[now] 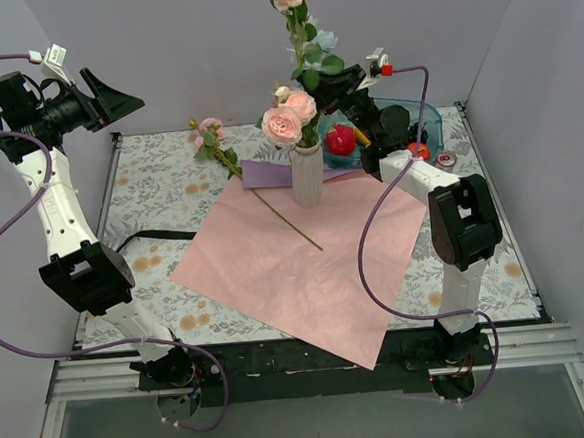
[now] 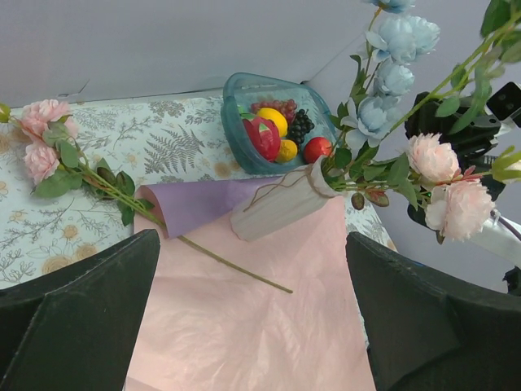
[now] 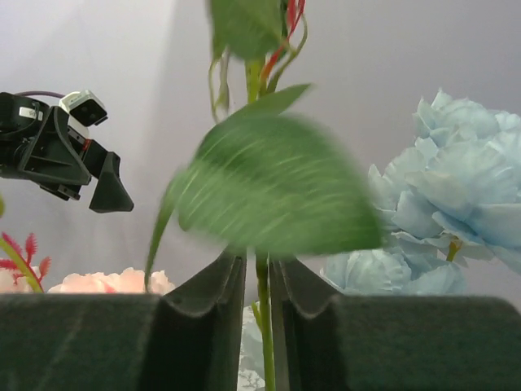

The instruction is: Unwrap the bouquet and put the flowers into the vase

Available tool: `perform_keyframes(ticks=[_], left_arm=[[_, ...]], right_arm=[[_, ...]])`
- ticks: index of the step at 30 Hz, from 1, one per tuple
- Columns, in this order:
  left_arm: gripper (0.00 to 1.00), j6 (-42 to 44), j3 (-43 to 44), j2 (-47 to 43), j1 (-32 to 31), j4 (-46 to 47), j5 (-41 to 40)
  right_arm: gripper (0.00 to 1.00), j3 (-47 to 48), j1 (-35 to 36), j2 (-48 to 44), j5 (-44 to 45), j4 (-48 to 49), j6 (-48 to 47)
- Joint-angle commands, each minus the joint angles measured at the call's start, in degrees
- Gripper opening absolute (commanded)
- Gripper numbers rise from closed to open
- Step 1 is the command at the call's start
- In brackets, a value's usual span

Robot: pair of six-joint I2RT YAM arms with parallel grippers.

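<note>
Now, the small white ribbed vase (image 1: 307,178) stands upright at the far edge of the spread pink paper sheet (image 1: 276,280), holding artificial pink and pale blue flowers (image 1: 287,119). The right gripper (image 3: 259,281) sits barely parted around a thin green stem (image 3: 263,326). The left gripper (image 1: 123,95) hangs wide open and empty, well apart. One pink-flowered stem (image 1: 217,144) lies on the table.

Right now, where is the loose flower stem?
The loose stem lies left of the vase in the top view, blooms toward the far edge, its end on the pink paper.
</note>
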Motion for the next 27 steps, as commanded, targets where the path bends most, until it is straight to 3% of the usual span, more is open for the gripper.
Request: perform_keyframes(ticks=[1, 5, 10, 11, 12, 13, 19, 23, 26, 27], left_arm=[[0.98, 0.5, 1.2, -2.5, -0.3, 0.3, 1.5], [0.98, 0.8, 0.8, -2.9, -0.3, 0.2, 1.5], [0.98, 1.1, 0.7, -3.2, -0.3, -0.3, 1.1], [0.98, 1.1, 0.7, -3.2, -0.2, -0.4, 1.0], [0.98, 1.1, 0.7, -3.3, -0.3, -0.4, 1.0], [0.98, 1.1, 0.7, -3.3, -0.3, -0.5, 1.1], [0.98, 0.8, 0.2, -3.7, -0.3, -0.3, 1.5], [0.98, 0.8, -0.4, -4.1, -0.3, 0.0, 1.7], [0.98, 0.8, -1.5, -4.8, -0.3, 0.6, 1.8], [0.98, 0.9, -1.8, -5.0, -0.3, 0.8, 1.8]], right_arm=[[0.36, -1.1, 0.2, -4.4, 0.9, 34.6, 0.8], [0.55, -3.3, -0.2, -7.2, 2.9, 32.3, 0.9], [0.7, -2.2, -0.2, -11.3, 0.2, 18.4, -4.5], [0.76, -1.9, 0.0, -12.3, -0.5, 17.4, -5.3], [0.89, -1.9, -0.1, -13.0, -0.7, 14.9, -6.2], [0.91, -1.9, 0.0, -13.6, -0.8, 13.5, -8.5], [0.94, -0.6, 0.0, -18.5, -2.2, 7.5, -14.8], [0.91, 4.1, 0.1, -17.9, -2.6, -0.3, -18.4], [0.81, 10.5, 0.1, -16.5, -1.5, -10.7, -20.5], [0.74, 12.5, 0.1, -15.9, -1.0, -16.7, -20.8]])
